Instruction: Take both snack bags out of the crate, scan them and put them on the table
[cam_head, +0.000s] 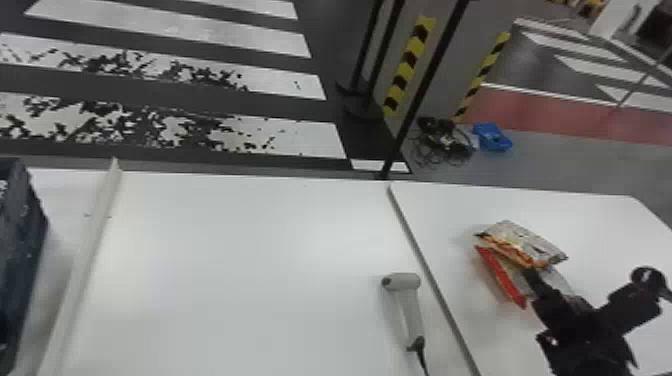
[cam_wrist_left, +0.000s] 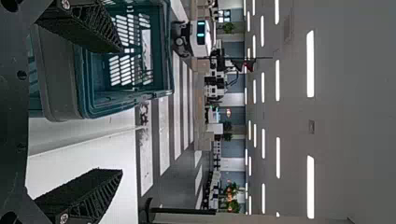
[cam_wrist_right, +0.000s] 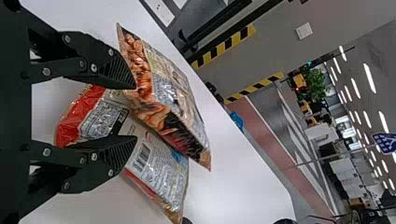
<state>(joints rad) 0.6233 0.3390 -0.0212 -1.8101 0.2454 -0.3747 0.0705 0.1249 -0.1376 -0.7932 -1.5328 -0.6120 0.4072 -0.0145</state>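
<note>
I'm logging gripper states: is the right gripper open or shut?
Open: in the right wrist view, the right gripper's two fingers stand well apart, with parts of both snack bags showing in the gap.

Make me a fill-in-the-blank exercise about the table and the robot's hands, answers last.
On the table lie ____ snack bags.
In the head view, the scanner lies to the ____ of the bags.
The right gripper, near the bags, is ____, not shut.

Missing words, in order: two; left; open.
</note>
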